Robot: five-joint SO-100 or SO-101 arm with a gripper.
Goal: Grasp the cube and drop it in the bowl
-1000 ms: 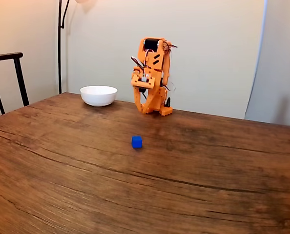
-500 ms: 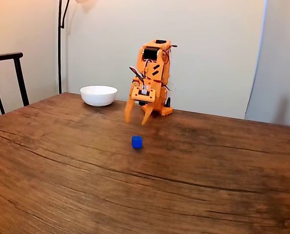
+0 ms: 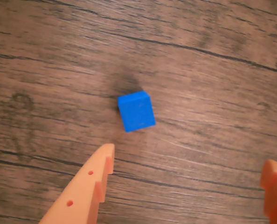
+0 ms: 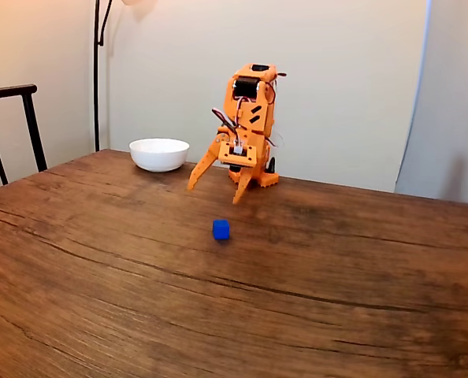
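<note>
The little blue cube (image 4: 221, 229) sits alone on the brown wooden table (image 4: 139, 299), out in front of the orange arm (image 4: 250, 118). In the wrist view the cube (image 3: 136, 111) lies just past the fingers (image 3: 89, 186), touching neither. The gripper (image 4: 216, 194) hangs above the table with its fingers spread wide, holding nothing. The white bowl (image 4: 159, 153) stands behind, left of the arm.

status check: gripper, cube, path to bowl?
Gripper open, above table, empty. Cube loose on table, ahead of fingertips. Bowl upright by the arm's base. Nothing between.
</note>
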